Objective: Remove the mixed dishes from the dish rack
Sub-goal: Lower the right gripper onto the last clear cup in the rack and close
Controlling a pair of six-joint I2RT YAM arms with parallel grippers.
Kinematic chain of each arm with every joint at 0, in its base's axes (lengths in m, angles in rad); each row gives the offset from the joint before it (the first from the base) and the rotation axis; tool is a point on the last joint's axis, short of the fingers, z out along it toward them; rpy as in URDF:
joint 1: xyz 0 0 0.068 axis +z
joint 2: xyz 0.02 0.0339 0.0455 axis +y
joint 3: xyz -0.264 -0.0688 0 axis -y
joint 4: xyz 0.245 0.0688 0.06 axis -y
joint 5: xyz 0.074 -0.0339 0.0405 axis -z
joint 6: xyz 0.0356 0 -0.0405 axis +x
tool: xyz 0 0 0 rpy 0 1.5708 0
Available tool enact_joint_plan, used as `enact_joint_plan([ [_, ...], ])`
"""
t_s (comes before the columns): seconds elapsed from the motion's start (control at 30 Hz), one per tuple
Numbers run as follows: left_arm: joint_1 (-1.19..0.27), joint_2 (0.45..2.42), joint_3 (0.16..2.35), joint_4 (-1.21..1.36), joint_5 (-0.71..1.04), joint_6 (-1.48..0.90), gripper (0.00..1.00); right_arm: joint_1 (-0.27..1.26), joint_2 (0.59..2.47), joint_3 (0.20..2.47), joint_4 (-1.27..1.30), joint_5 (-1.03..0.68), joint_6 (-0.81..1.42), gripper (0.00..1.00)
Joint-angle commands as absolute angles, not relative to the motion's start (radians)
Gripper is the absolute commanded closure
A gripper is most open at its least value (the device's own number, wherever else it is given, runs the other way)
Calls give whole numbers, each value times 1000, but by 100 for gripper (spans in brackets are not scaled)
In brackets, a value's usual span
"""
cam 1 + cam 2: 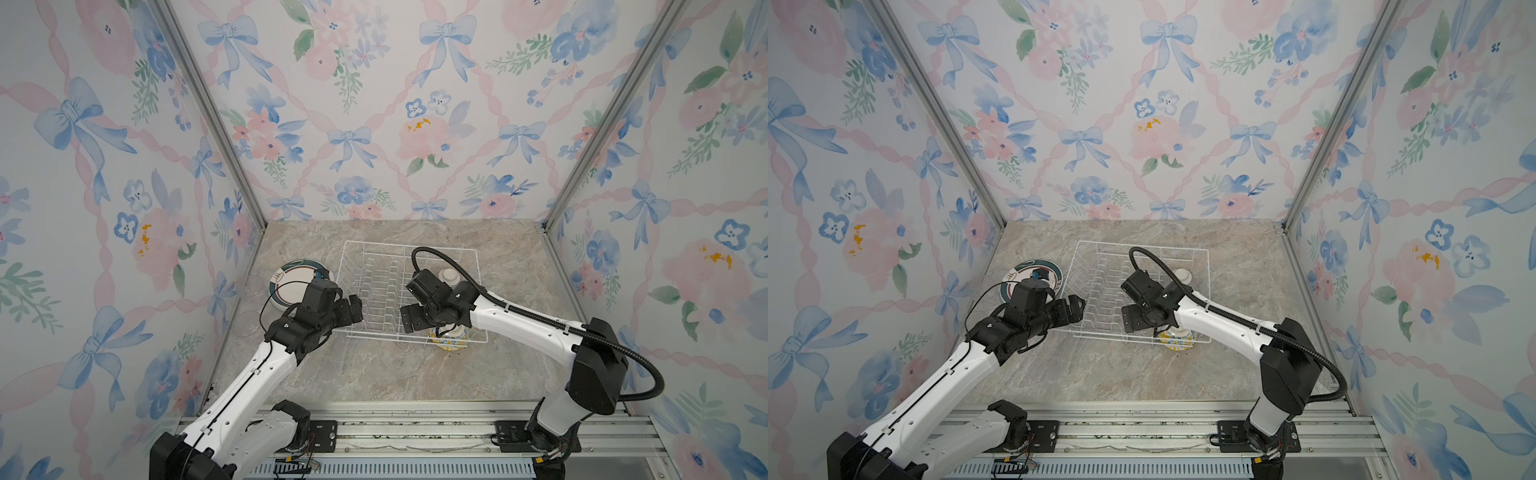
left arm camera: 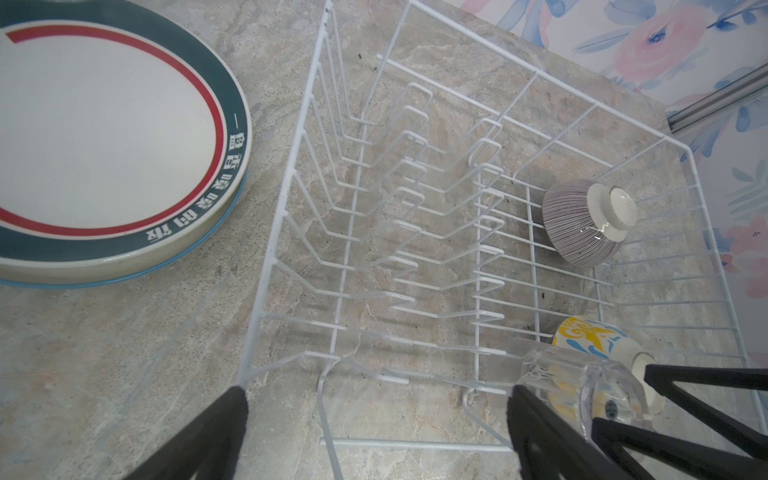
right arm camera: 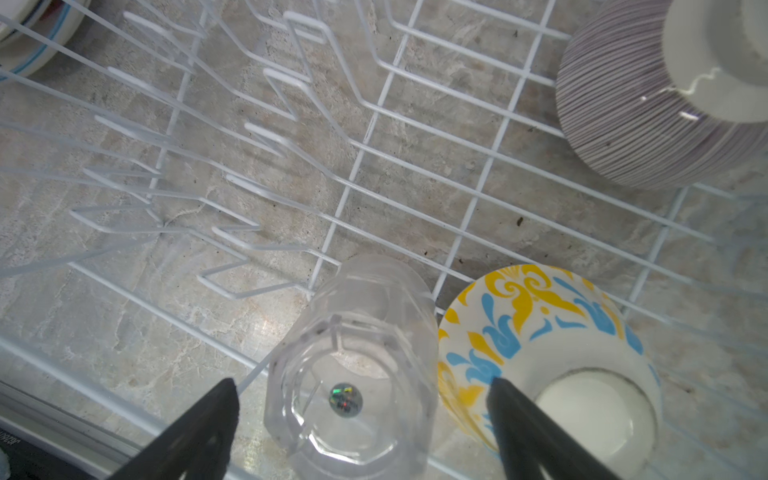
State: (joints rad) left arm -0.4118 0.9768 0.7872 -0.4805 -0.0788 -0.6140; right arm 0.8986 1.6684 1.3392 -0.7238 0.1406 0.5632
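Note:
The white wire dish rack (image 1: 378, 286) (image 1: 1100, 286) sits mid-table. Inside it, an upturned clear glass cup (image 3: 353, 374) (image 2: 582, 386) stands beside an upturned yellow-blue bowl (image 3: 540, 332) (image 1: 449, 337). An upturned purple-striped bowl (image 3: 644, 104) (image 2: 582, 224) sits further back. My right gripper (image 3: 361, 388) (image 1: 409, 318) is open, its fingers on either side of the cup with a gap showing. My left gripper (image 2: 376, 395) (image 1: 356, 309) is open and empty at the rack's near left corner. Stacked plates (image 2: 104, 145) (image 1: 291, 282) lie on the table left of the rack.
Two clear cups (image 1: 250, 286) (image 1: 249, 326) stand on the marble table (image 1: 395, 374) by the left wall, near the plates. Floral walls close in the back and both sides. A metal rail (image 1: 415, 432) runs along the front edge.

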Motion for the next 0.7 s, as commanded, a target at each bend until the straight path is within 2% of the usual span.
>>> enact_joint_plan([
  [0.0,-419,967,798,-457,-84,-615,2,908,1703,1376,-777,152,552,9],
  [0.17,-419,962,788,-436,-78,-615,2,908,1744,1393,-805,140,550,16],
  [0.6,-419,932,762,-420,-75,-627,2,905,1779,1418,-844,155,524,16],
  [0.63,-419,928,760,-416,-76,-629,2,903,1782,1426,-852,159,520,18],
  [0.67,-420,924,755,-409,-74,-629,2,901,1781,1429,-856,159,517,25],
])
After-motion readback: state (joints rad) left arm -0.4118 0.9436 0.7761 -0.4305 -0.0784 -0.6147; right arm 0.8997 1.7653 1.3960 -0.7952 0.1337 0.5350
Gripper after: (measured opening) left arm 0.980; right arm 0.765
